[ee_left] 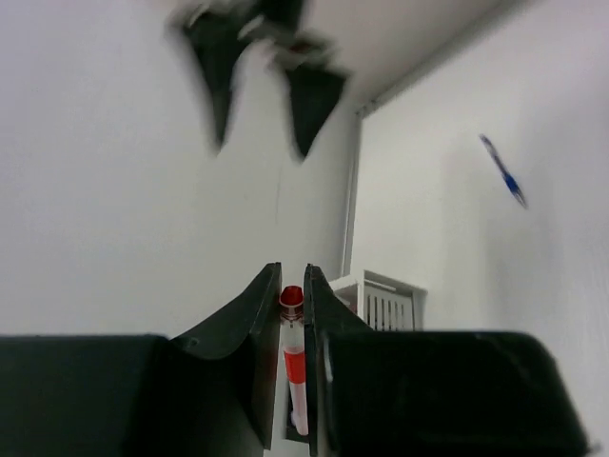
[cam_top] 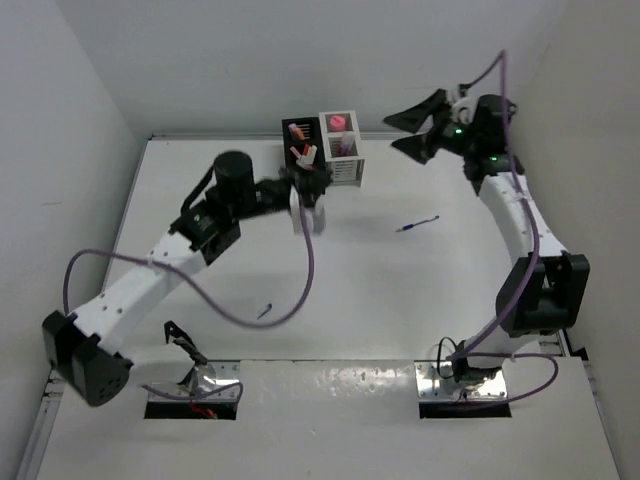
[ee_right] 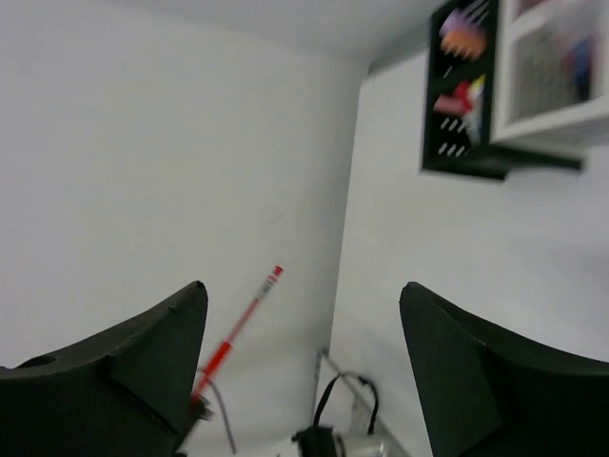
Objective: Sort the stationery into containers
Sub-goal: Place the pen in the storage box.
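The black holder point(cam_top: 299, 143) and the white holder point(cam_top: 340, 146) stand joined at the back of the table, each with stationery inside. My left gripper point(cam_top: 310, 205) hovers just in front of the black holder. In the left wrist view it point(ee_left: 293, 271) is shut on a red-and-white pen point(ee_left: 295, 367), with the white holder point(ee_left: 385, 300) close behind. My right gripper point(cam_top: 425, 125) is raised at the back right, open and empty point(ee_right: 304, 286). A blue pen point(cam_top: 418, 225) lies on the table right of centre and also shows in the left wrist view point(ee_left: 502, 171). The red-and-white pen point(ee_right: 238, 333) also shows in the right wrist view.
A thin dark pen point(cam_top: 265, 312) lies on the table near the front left. Purple cables point(cam_top: 305, 270) arc over the table from each arm. White walls point(cam_top: 90, 150) close in on the left, back and right. Metal mounting plates point(cam_top: 465, 385) sit at the near edge.
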Robot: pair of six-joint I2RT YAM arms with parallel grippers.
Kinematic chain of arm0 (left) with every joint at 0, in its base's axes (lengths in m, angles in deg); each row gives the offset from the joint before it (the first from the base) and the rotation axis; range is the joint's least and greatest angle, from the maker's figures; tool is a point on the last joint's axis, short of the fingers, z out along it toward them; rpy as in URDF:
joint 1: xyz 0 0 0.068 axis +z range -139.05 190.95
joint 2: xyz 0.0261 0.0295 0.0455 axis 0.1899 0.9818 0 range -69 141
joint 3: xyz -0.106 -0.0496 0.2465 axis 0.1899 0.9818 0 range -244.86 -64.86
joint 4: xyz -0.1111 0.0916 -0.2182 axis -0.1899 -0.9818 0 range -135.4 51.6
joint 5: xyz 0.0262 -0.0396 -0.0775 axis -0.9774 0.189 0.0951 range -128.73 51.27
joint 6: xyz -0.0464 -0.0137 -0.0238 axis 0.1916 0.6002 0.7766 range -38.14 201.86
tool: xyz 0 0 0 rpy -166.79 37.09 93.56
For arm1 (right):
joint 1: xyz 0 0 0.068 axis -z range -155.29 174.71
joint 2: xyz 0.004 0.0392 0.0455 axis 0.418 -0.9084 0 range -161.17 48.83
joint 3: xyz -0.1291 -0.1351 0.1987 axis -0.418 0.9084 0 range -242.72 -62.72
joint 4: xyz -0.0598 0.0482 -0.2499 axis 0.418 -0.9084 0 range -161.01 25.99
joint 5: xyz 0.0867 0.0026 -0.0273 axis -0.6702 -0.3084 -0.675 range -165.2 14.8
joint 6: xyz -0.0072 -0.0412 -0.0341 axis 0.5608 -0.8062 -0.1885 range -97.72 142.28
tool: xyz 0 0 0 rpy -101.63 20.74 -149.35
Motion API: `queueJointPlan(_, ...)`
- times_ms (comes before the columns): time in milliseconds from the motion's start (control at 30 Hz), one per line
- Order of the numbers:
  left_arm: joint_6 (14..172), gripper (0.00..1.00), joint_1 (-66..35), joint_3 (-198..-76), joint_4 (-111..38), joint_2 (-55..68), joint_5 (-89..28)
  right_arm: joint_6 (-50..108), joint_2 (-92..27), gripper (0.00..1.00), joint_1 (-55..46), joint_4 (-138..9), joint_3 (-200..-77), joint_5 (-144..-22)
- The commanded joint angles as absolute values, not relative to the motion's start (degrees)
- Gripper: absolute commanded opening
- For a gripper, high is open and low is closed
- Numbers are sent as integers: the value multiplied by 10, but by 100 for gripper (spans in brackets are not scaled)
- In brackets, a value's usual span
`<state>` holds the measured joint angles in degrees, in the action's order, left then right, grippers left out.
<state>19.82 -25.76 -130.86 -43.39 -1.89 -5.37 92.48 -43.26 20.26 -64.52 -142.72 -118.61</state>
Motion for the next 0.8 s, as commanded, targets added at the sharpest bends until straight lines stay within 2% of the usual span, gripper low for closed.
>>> queueJointPlan(0, 575, 0, -182, -1420, -271, 68, -45, 889, -417, 80, 281, -638, -1445, -1231)
queueJointPlan(67, 677, 0, -152, -1495, -192, 147, -48, 871, -411, 79, 318, -638, -1433, -1248)
queueJointPlan(100, 785, 0, -119, -1526, -157, 178, -50, 837, -400, 79, 326, -664, -1421, -1250)
queueJointPlan(200, 987, 0, -74, -1691, -149, 323, -6, 724, -375, 78, 344, -744, -1406, -1242)
queueJointPlan(267, 1068, 0, -57, -1782, -97, 423, 20, 659, -358, 78, 351, -802, -1397, -1217)
queueJointPlan(367, 1164, 0, -53, -1827, -35, 504, 5, 568, -327, 78, 360, -834, -1374, -1202)
queueJointPlan(567, 1166, 0, -60, -1808, 49, 570, -3, 477, -299, 70, 374, -871, -1340, -1194)
queueJointPlan(767, 1117, 0, -58, -1779, 59, 593, -17, 438, -295, 58, 381, -898, -1326, -1184)
